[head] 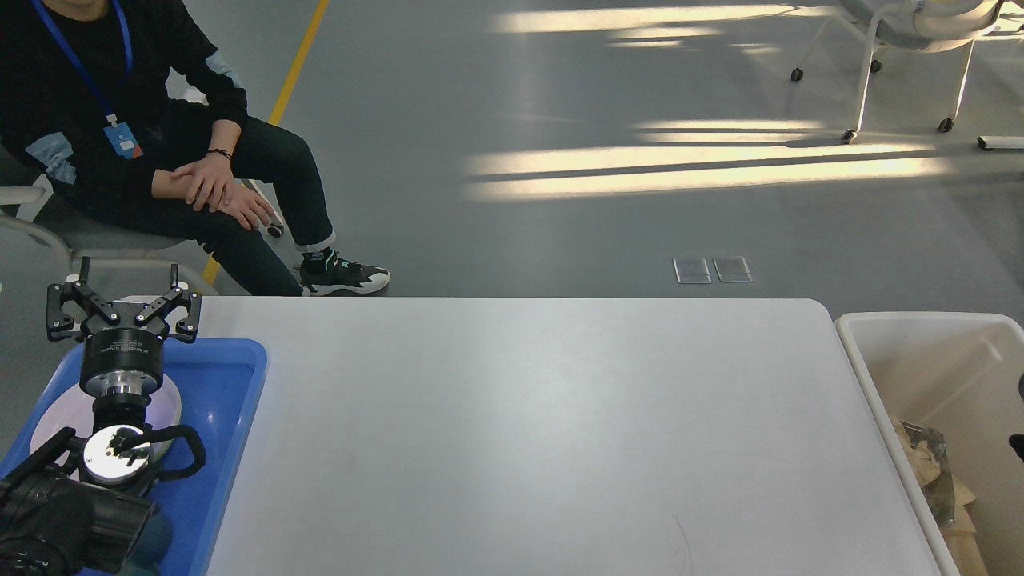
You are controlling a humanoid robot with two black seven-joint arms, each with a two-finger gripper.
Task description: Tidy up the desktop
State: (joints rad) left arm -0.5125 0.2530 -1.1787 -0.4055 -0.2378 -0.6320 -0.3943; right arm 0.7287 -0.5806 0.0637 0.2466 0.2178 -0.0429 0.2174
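Observation:
The desktop (520, 424) is a wide white tabletop with rounded corners, and its surface is bare. My left gripper (128, 274) hangs open above the far end of a blue tray (228, 400) at the table's left edge, with nothing between its fingers. A white plate (56, 416) lies in the tray under my left arm. Only a small dark part (1018, 444) shows at the right edge over the white bin (920, 336); the right gripper's fingers cannot be made out.
Crumpled paper and clear plastic (928, 472) lie low in the bin at the right. A person (160, 168) sits on a chair beyond the table's far left corner. A wheeled chair (904, 48) stands far back right.

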